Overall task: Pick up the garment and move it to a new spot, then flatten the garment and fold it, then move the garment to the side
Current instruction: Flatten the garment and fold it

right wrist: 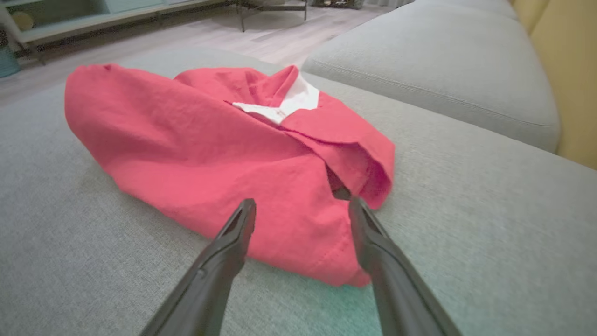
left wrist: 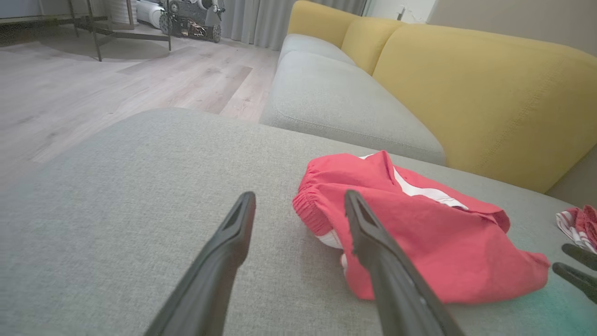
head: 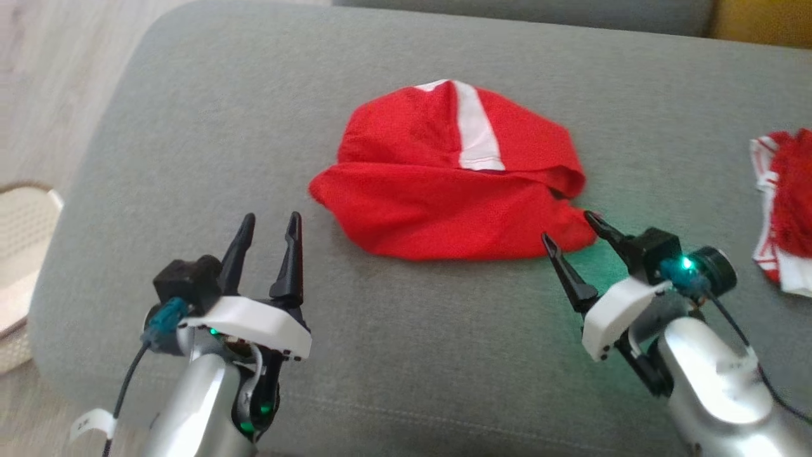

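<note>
The garment (head: 444, 184) is red with a white stripe and lies folded over on itself in the middle of the grey sofa cushion (head: 190, 158). My left gripper (head: 271, 222) stands open, a little to the left of and nearer than the garment's left edge, holding nothing. My right gripper (head: 571, 225) is open too, its fingertips at the garment's near right corner. In the left wrist view the garment (left wrist: 419, 233) lies just right of the open fingers. The right wrist view has the garment (right wrist: 210, 154) directly ahead, its near corner between the open fingers (right wrist: 238, 233).
A second red and white cloth (head: 783, 203) lies at the cushion's right edge. A pale basket (head: 19, 254) stands on the floor to the left. Beyond the cushion are another grey seat (left wrist: 336, 102) and yellow backrests (left wrist: 480, 93).
</note>
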